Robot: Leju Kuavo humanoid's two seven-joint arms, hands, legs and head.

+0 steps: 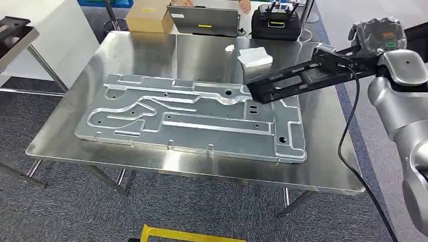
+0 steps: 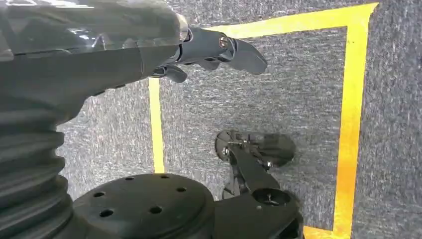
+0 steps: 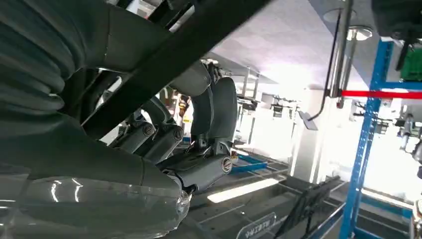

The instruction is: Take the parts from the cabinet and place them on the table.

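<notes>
A long black slotted metal part hangs tilted above the right side of the steel table. My right hand grips its far end, up at the right edge of the head view. In the right wrist view the black part runs as a dark bar across my right hand, with the fingers wrapped around it. A large silver stamped panel lies flat on the table, below the part's free end. My left hand hangs over the carpet, fingers stretched out and holding nothing.
At the table's far edge stand a cardboard box, an open laptop and a black controller case. A white cloth lies behind the panel. A person's hand shows at the back. Yellow tape marks the floor.
</notes>
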